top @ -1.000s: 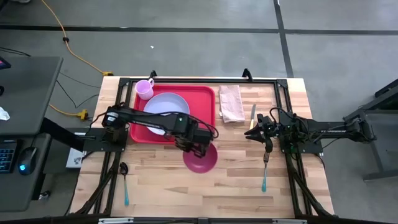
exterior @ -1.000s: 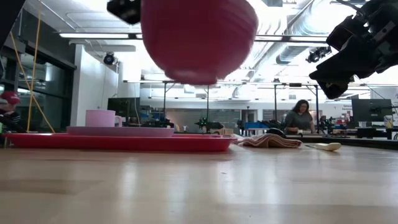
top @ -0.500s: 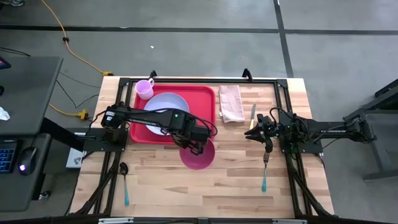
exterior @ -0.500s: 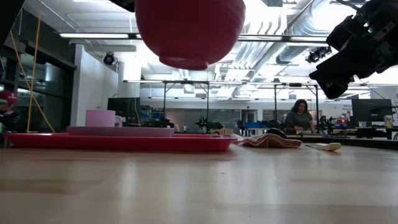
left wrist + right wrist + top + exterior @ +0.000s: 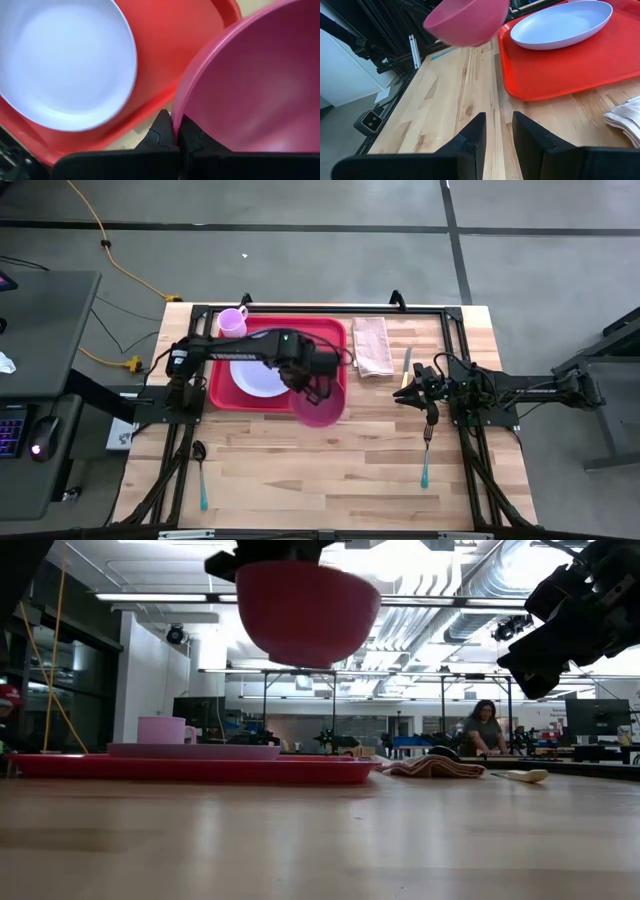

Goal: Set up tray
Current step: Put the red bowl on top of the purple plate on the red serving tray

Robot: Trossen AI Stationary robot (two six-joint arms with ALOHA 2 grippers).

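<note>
A pink bowl [image 5: 320,405] [image 5: 305,610] hangs in the air over the near right corner of the red tray [image 5: 335,332] [image 5: 200,768]. My left gripper [image 5: 306,385] [image 5: 176,131] is shut on the bowl's rim. On the tray lie a lavender plate [image 5: 258,375] [image 5: 60,60] and a pink cup [image 5: 232,322]. My right gripper [image 5: 405,392] [image 5: 497,130] waits open above the table's right side, touching nothing. My left gripper pinches the pink bowl's rim [image 5: 176,107] between its two fingers, one finger [image 5: 162,132] outside the wall and the other [image 5: 192,139] inside. The fingers come from above. The bowl is lifted clear and sits roughly upright, mouth up.
A folded cloth napkin [image 5: 372,347] and a knife [image 5: 407,365] lie right of the tray. A teal-handled fork [image 5: 425,455] lies near my right gripper, and a teal-handled spoon [image 5: 201,472] lies at the near left. Bare wood shows in the near middle.
My left gripper has carried the pink bowl toward the table's far edge, from above the bare wood to above the tray's near right corner. The bowl stays lifted clear and still shut in the fingers. My right arm has kept still.
</note>
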